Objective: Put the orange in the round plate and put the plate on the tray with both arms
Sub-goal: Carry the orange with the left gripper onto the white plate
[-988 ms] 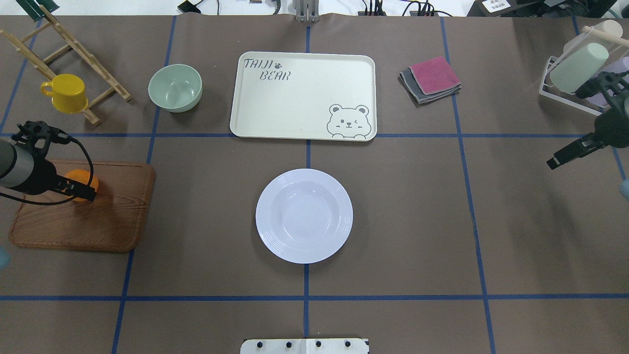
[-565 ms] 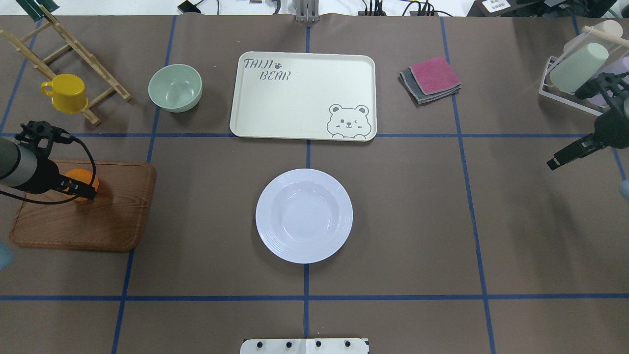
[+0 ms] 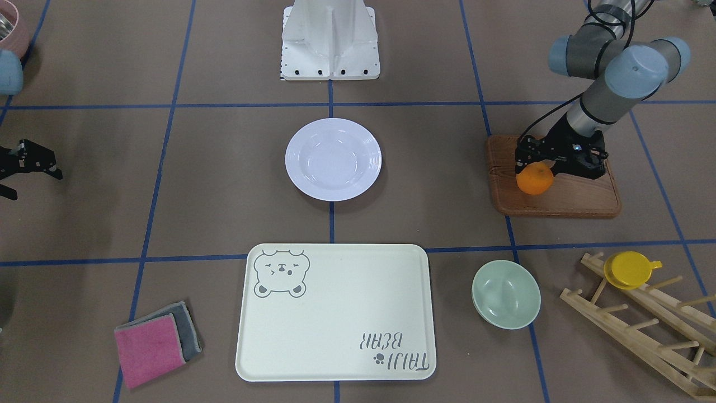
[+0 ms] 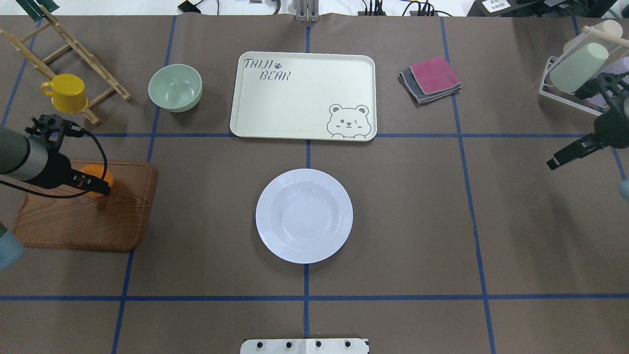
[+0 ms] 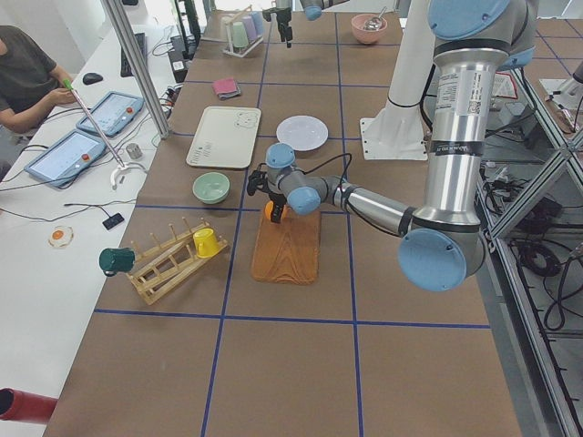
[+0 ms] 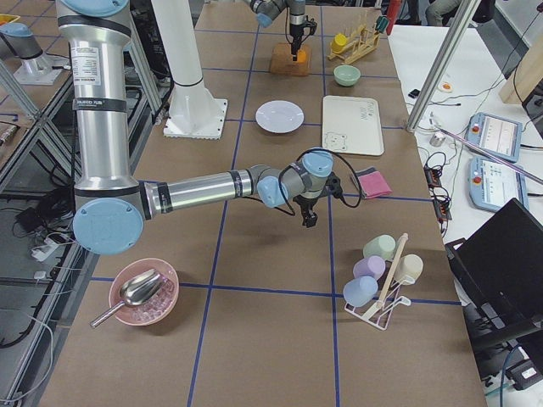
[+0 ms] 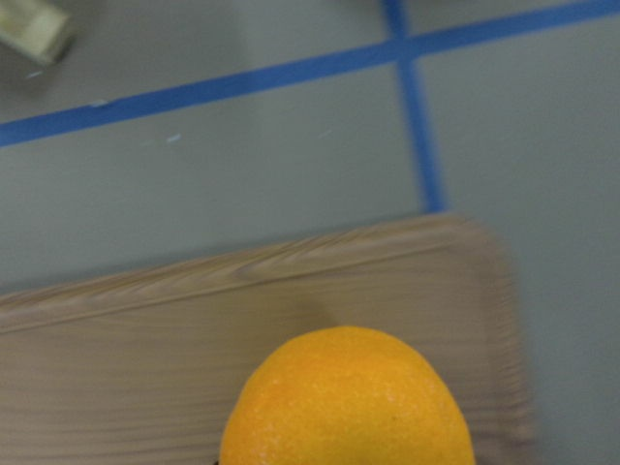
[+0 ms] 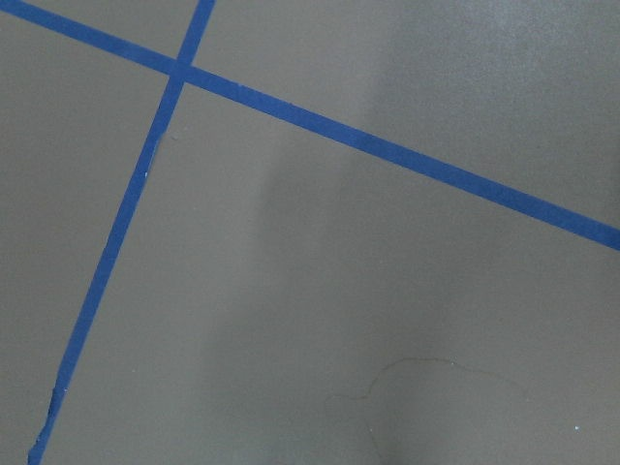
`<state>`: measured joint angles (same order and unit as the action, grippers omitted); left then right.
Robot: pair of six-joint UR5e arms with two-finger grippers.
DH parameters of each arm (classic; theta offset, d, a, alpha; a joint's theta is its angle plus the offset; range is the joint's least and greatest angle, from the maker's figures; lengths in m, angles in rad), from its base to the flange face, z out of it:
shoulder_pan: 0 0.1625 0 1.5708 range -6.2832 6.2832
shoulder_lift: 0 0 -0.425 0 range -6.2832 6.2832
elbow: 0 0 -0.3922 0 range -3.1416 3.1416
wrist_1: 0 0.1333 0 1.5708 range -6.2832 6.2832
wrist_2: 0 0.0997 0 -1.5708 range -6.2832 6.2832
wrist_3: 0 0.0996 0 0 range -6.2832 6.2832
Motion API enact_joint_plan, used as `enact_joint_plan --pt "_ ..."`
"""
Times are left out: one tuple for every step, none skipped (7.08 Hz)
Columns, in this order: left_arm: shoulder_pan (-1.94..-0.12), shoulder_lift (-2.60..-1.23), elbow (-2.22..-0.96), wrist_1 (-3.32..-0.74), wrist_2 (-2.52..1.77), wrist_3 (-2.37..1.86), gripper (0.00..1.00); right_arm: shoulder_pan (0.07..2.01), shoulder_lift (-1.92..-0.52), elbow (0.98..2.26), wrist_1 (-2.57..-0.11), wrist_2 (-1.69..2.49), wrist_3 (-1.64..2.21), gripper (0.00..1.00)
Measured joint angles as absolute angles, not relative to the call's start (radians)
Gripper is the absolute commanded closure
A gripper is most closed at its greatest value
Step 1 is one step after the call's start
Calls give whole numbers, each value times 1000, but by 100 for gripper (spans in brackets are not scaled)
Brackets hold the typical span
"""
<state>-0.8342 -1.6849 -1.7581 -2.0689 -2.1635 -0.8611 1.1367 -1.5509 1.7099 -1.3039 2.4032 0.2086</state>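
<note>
L jaws, gripping orange [image 3: 535, 179], shifted toward round plate [image 3: 333, 159].

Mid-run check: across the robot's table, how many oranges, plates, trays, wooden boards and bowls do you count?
orange: 1
round plate: 1
tray: 1
wooden board: 1
bowls: 2, pale-green bowl and pink bowl
total: 6

Light was bright and even, falling from overhead onto the surface [image 4: 417, 221]. Shadows were soft and short beneath the plate [image 4: 304, 216] and bowl [image 4: 175, 87]. Mild glare marked the plate's glossy centre. The left wrist view was blurred: the board [image 7: 145, 339] smeared at its edge, the orange [image 7: 349, 402] sharper. The right wrist view was sharp.
</note>
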Motion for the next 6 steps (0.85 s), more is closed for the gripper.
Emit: enact_joint_plan --pt "-829 -1785 -1760 -2021 -2181 -960 100 1136 -1551 1711 -1304 2404 209 0" --pt "-803 -1898 -1761 -1944 -2183 -1035 100 1135 -1549 1711 -1304 2404 209 0" --pt "-751 -1998 -1760 -1855 -2152 -1073 100 1133 -1546 1713 -1304 2404 210 0" --pt "-689 -2083 -1756 -1771 -2092 -1089 100 1128 -1544 1715 -1304 2405 210 0" --pt "-633 -2155 -1749 -1706 -2044 -1095 100 1125 -1544 1720 -1303 2405 210 0" --pt "-587 -2210 -1737 -1665 -2008 -1097 100 1123 -1541 1724 -1303 2405 211 0"
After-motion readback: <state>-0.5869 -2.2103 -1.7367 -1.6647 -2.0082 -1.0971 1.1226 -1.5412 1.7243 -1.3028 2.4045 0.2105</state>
